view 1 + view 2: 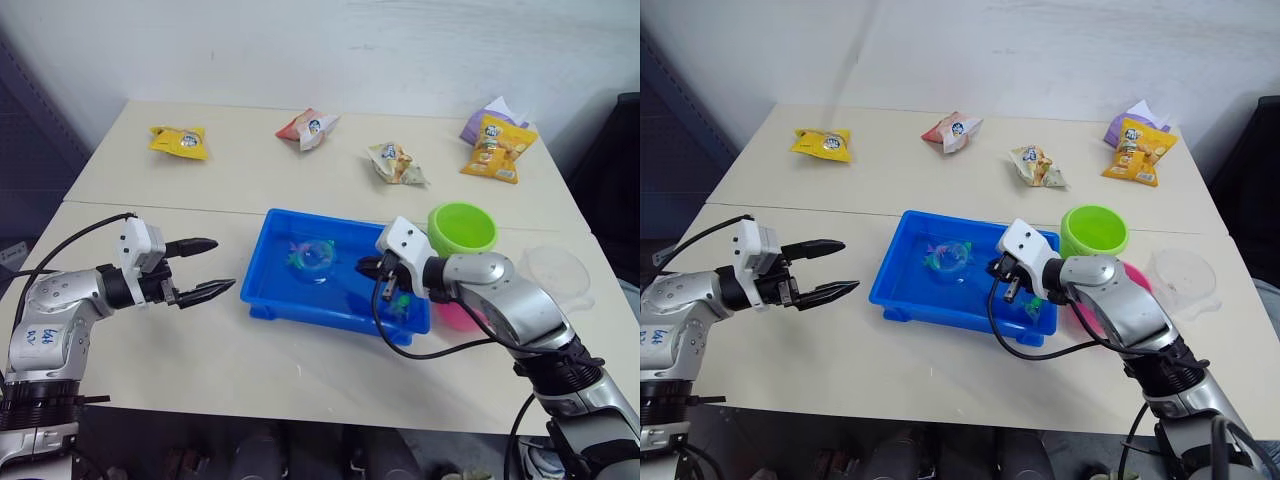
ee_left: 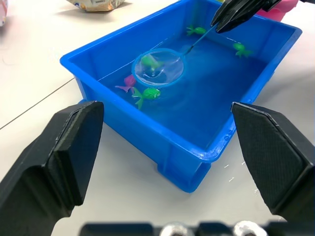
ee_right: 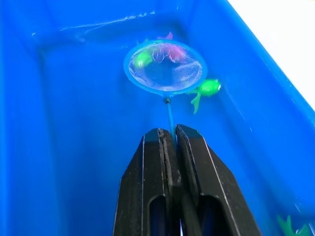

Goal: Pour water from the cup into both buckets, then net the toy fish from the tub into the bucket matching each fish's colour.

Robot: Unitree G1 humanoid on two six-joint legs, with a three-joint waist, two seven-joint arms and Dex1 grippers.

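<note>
My right gripper (image 3: 168, 140) is clenched on the thin handle of the net (image 3: 165, 67), fingers pressed together with the stick between them. Straight ahead of those fingers the hoop lies in the water of the tub (image 1: 262, 285). My right wrist view shows a green fish (image 3: 143, 59) and a pink fish (image 3: 173, 51) within the hoop's ring, though I cannot tell whether they are in the mesh or under it; another green fish (image 3: 207, 88) sits just outside the rim. The left wrist view adds two more green fish (image 2: 240, 48) back near my gripper's end of the tub.

Just beyond my right gripper, outside the tub, stands the green bucket (image 1: 462, 229). The pink bucket (image 1: 1136, 277) is mostly hidden behind my right forearm; the right eye view shows more of it. Farther out on that side rests the clear cup (image 1: 556, 273).

Across the tub, my left gripper (image 1: 205, 268) hovers above the table (image 1: 200, 350), fingers spread wide and holding nothing, pointing at the tub's near wall. Snack packets (image 1: 180, 140) lie along the far side of the table.
</note>
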